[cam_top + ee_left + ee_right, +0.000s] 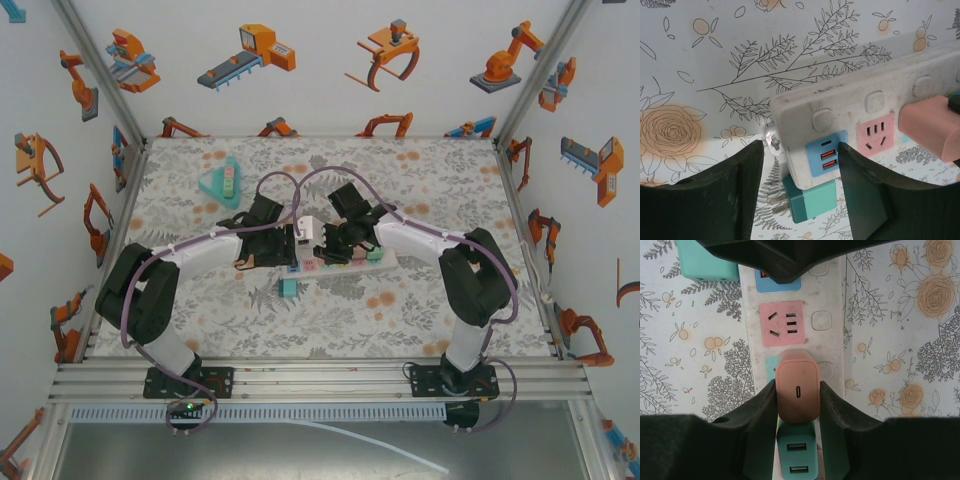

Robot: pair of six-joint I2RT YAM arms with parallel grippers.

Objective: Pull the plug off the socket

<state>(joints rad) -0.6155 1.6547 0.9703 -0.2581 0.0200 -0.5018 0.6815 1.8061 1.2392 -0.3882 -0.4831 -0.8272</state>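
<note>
Now, pink plug [798, 385]: seated in the power strip, its back face with one small slot turned toward the right wrist camera; it is also seen at the right edge of the left wrist view [932, 127].
Right tool [797, 400]: closed narrowly on the pink plug, one dark finger pressed against each side of it.
Power strip [830, 295]: a white, scuffed bar laid flat near the middle of the bench, between the two arms in the top view [340, 265].
Pink socket panel [785, 322]: left unoccupied, just beside the pink plug.
Teal charger [797, 455]: plugged in on the other side of the pink plug, two USB ports shown on its face.
Blue USB panel [826, 152]: set at the end of the strip, framed between the left fingers.
Left tool [800, 147]: held wide over the strip's end; contact with the strip cannot be told.
Teal plug [807, 200]: laid loose on the bench just beside the strip's end, its prongs bare.
Bench [400, 310]: covered with a floral print.
Triangular teal tray [220, 183]: placed well apart, at far left.
</note>
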